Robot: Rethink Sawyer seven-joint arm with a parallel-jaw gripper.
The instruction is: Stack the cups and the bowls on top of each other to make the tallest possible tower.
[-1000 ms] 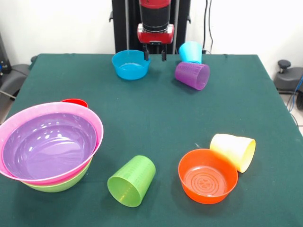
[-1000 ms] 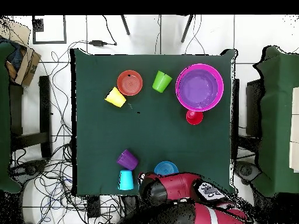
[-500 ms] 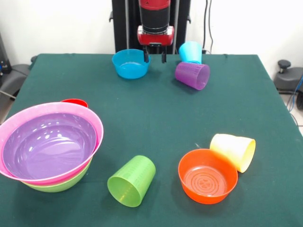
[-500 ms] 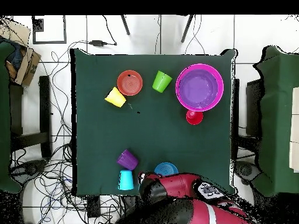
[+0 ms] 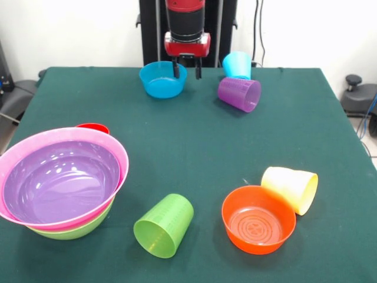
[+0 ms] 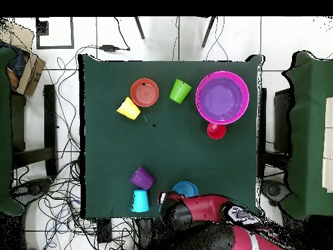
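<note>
My gripper (image 5: 187,71) hangs open and empty at the table's far edge, one finger (image 5: 175,69) over the right rim of the small blue bowl (image 5: 160,81). The light blue cup (image 5: 237,63) and purple cup (image 5: 240,93) lie on their sides to its right. The tower (image 5: 59,183) stands near left: the purple bowl nested in the pink bowl (image 5: 121,159), over the lime green bowl (image 5: 73,232). The lime green cup (image 5: 164,225) and pale yellow cup (image 5: 291,187) lie on their sides by the upright orange bowl (image 5: 258,219). In the overhead view the arm (image 6: 179,209) hides the gripper beside the blue bowl (image 6: 186,188).
A small red object (image 5: 92,127) sits behind the tower and also shows in the overhead view (image 6: 216,131). The green table (image 5: 194,147) ends just behind the blue bowl. Chairs (image 6: 306,130) and cables (image 6: 58,189) surround the table in the overhead view.
My gripper has shifted a little to the left in the front view, from between the blue bowl and the cups to over the blue bowl's right rim. Nothing else moved.
</note>
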